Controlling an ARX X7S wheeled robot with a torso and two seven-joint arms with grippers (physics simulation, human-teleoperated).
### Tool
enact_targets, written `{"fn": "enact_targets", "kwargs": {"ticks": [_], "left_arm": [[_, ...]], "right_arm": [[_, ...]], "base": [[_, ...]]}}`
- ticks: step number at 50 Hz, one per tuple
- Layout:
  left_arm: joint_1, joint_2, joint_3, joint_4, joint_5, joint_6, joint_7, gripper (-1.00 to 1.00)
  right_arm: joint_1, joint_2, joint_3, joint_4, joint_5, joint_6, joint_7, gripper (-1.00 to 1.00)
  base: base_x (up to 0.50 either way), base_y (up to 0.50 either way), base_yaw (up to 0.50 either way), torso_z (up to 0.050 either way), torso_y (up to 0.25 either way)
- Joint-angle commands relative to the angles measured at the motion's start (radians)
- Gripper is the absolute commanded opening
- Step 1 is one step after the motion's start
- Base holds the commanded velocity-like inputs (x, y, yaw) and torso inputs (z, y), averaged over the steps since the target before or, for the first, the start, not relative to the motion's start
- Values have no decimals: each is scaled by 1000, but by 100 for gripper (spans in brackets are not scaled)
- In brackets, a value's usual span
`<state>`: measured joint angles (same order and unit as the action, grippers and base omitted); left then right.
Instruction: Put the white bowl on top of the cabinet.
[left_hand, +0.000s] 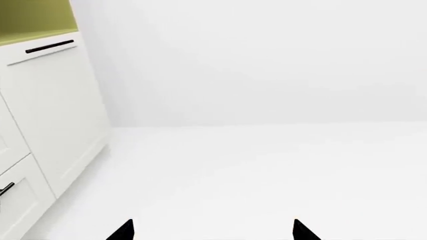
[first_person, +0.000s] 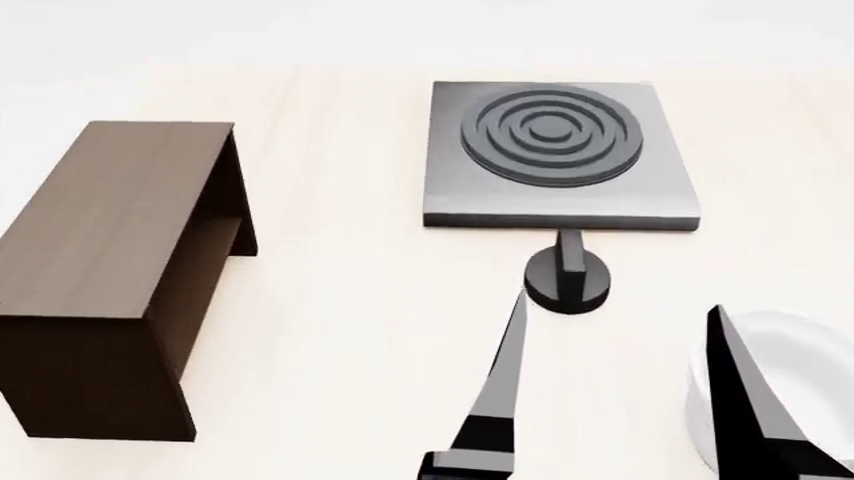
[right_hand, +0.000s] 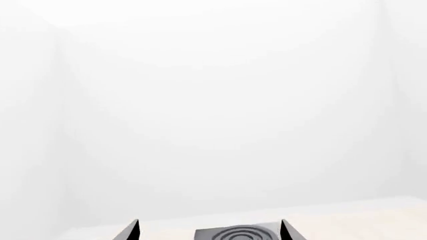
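Both sets of jaws stand parted with nothing held: your right gripper (first_person: 614, 385) spreads its dark fingers low in the head view, one finger crossing the white bowl (first_person: 787, 385), and your left gripper (left_hand: 212, 231) shows only two tips over bare white floor beside a cream cupboard (left_hand: 57, 107). On the pale tabletop (first_person: 347, 300) you have the cabinet (first_person: 114, 250) at far left with its top bare, the grey stove plate (first_person: 561, 155) further back, a small black knob (first_person: 567, 278) just before it, and the bowl at the right edge, well apart from the cabinet.

table (first_person: 347, 330): pale wood | on it: cabinet (first_person: 114, 250), stove plate (first_person: 554, 150), black knob (first_person: 567, 275), white bowl (first_person: 787, 385)
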<state>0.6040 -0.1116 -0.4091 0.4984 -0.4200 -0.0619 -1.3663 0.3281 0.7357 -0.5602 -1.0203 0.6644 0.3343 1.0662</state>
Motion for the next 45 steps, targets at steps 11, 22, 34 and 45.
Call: {"fn": "enact_targets", "kwargs": {"ticks": [11, 22, 34, 45], "left_arm": [[-1, -6, 7, -2, -2, 2, -4, 100], [1, -8, 10, -4, -3, 7, -6, 100], [-1, -12, 13, -8, -5, 9, -7, 100], [-2, -13, 17, -11, -6, 12, -6, 100]], "right_arm": [[3, 18, 3, 10, 32, -31, 31, 100], [18, 26, -16, 2, 15, -2, 59, 100], [8, 27, -14, 14, 32, -54, 41, 100], [13, 30, -30, 13, 35, -66, 24, 100]], "base": [[431, 0, 0, 0, 0], [0, 183, 0, 0, 0], [0, 311, 0, 0, 0], [0, 0, 0, 0, 0]]}}
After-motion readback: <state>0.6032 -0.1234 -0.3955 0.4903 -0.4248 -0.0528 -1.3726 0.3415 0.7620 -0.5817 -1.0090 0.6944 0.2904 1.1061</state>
